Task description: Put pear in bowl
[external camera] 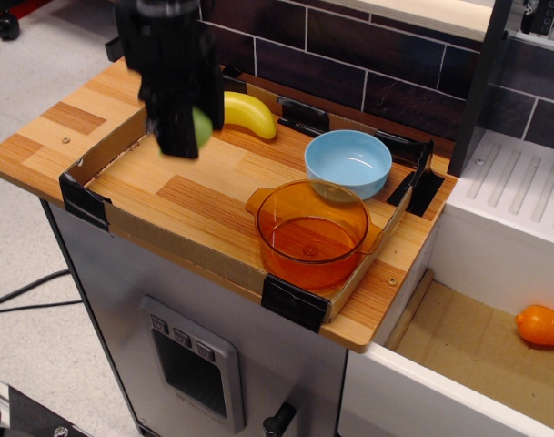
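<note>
- pear [202, 127] sits up in the pincer [189, 135], above the table's [195, 205] left side
- banana [249, 112] behind it
- bowl [347, 162] right, pot [313, 232] just in front of the bowl

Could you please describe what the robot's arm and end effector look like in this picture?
The end effector is matte black and blocky, with flat, straight-sided fingers. The arm above it is black too, boxy in section. It is somewhat blurred, so no markings or cables can be made out.
</note>
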Action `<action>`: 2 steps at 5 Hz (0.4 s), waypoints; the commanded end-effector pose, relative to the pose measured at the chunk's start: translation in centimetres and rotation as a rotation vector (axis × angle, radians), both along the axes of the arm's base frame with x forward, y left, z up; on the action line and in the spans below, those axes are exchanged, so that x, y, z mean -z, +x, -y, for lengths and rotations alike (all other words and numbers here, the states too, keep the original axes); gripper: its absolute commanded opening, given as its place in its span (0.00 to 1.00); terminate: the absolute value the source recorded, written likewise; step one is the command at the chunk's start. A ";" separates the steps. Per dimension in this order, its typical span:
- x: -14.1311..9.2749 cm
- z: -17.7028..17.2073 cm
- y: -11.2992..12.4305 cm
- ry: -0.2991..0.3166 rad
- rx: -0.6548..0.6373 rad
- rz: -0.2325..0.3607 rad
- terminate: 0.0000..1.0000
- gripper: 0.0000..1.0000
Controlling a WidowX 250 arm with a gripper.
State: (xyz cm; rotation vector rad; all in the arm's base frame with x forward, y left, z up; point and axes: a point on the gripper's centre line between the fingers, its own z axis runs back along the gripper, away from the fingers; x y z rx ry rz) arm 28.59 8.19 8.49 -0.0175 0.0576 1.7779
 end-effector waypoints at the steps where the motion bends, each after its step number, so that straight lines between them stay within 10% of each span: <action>1: -3.3 2.0 3.3 0.029 -0.030 0.155 0.00 0.00; 2: -3.1 3.5 5.2 0.023 0.000 0.196 0.00 0.00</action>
